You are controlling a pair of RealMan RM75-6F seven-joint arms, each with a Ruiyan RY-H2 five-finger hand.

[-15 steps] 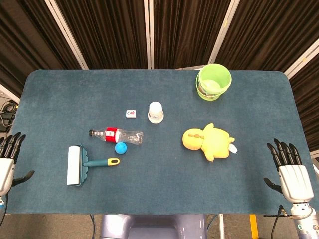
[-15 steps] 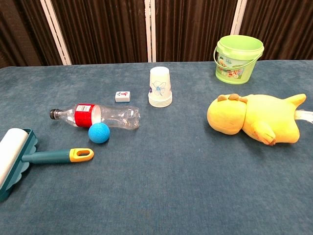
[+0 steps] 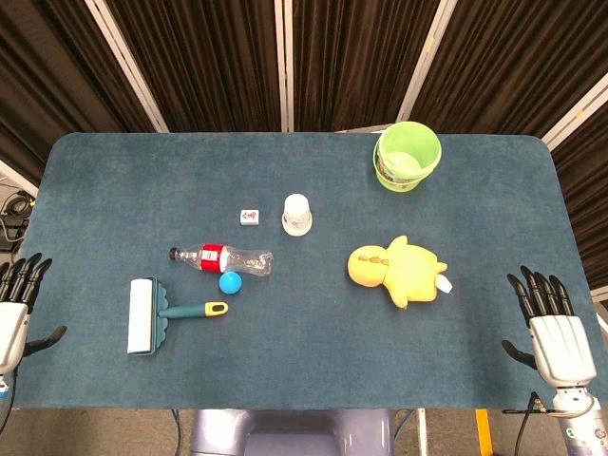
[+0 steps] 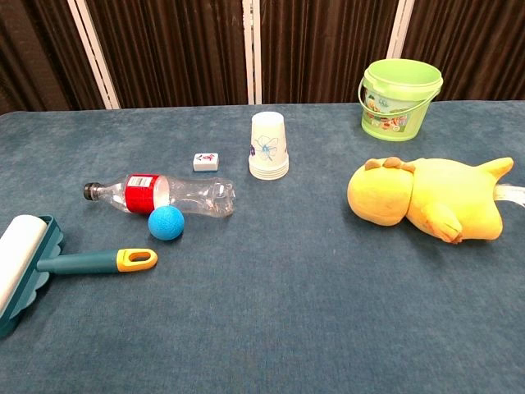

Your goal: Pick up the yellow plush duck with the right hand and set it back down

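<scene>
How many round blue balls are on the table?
1. The blue ball sits on the table, right against the clear plastic bottle and just beyond the lint roller. The bucket and the plush duck seem big enough to hide another.

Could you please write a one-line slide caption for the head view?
Yellow plush duck lying untouched on the blue table, right hand open at the near edge.

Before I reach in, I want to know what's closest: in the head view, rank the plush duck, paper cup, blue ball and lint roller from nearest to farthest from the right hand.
From the right hand:
1. Plush duck, just left of the hand.
2. Paper cup, mid-table, further back.
3. Blue ball, left of centre, by the bottle.
4. Lint roller, far left.
</scene>
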